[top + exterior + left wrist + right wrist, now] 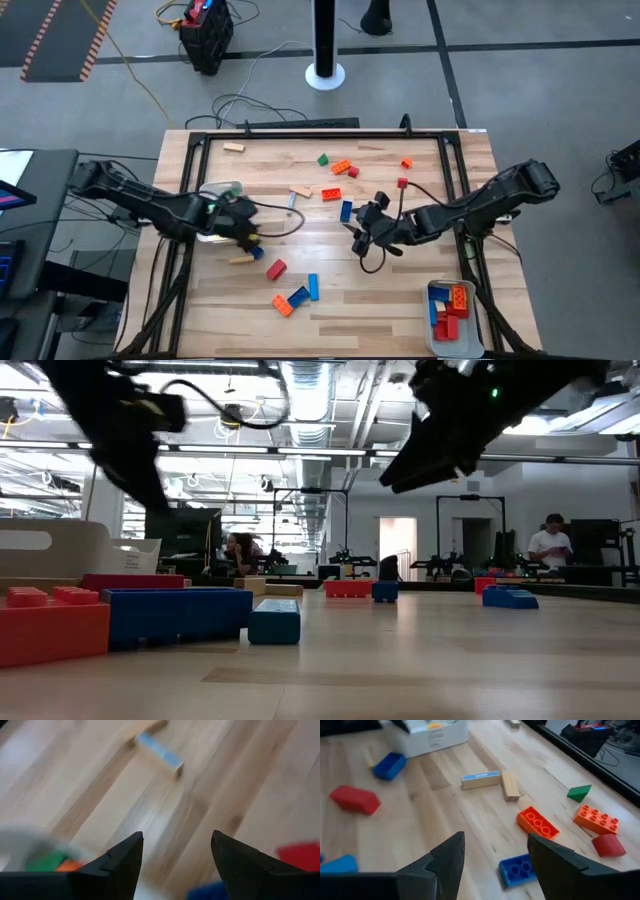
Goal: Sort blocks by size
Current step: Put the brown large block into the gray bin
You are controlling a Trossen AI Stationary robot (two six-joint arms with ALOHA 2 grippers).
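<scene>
From above, the blocts lie scattered over the wooden table (330,290), loosely about a blue brick (346,210) near its middle; a red and orange cluster (340,169) sits on the far side of that brick, a red block (276,269) and a blue and orange group (298,293) on its near left. A white tray (451,340) at the near right corner already holds red, blue and orange bricks, presumably one size class; a second tray (221,189) sits left of the blue brick under the left arm. The left gripper (250,232) reaches in low from the left edge, the right gripper (360,232) from the right, just beside the blue brick (both arms stretched nearly flat).

At table height, red and blue bricks (105,618) fill the near left; both arms hang overhead.

The left wrist view shows the left gripper's fingers (127,865) spread with bare wood between them, nothing held; a pale blue bar (160,751) lies ahead.

The right wrist view shows its fingers (445,862) parted and empty, the blue brick (517,869) just beyond, likely its next pick.
</scene>
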